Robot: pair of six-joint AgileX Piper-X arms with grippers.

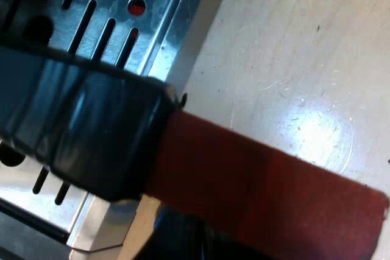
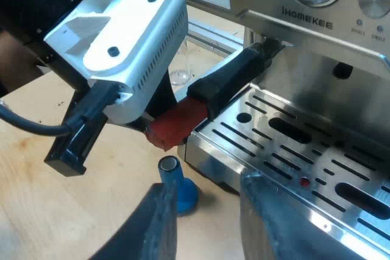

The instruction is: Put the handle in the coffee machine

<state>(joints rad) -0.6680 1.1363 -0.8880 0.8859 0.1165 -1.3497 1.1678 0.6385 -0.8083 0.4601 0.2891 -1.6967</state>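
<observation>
Bench: a pale wooden bench (image 1: pixel 286 59), scuffed and shiny in patches, carries the espresso machine (image 2: pixel 317 25). The machine's slotted steel drip tray (image 2: pixel 286 144) sits at its front.
Handle, place: the handle (image 2: pixel 234 74) slopes out from under the machine's front and crosses a corner of the drip tray. Its red end (image 2: pixel 177 123) hangs past the tray edge, over the bench. The metal end is hidden up under the machine, so it cannot be told whether it is seated or locked.
Handle, look: the grip is glossy black with flat facets and thickens where it meets the red. The red end is matte, flat-sided and cut off square.
Handling: it is likely rigid throughout and not fragile, with the metal end the heavy one. The glossy black part could slip. The matte flat faces near the red end look like the surer hold, and they give the longest lever for a twist.
Left gripper: the left gripper (image 2: pixel 152 117) is close against the red end, but whether it grips the handle cannot be told.
Right gripper: the right gripper (image 2: pixel 207 181) has its jaws spread and holds nothing. It hovers above the tray's edge.
Nearby: a blue tamper (image 2: pixel 177 190) stands on the bench just beside the tray, and a clear glass (image 2: pixel 180 68) stands beyond the handle.
</observation>
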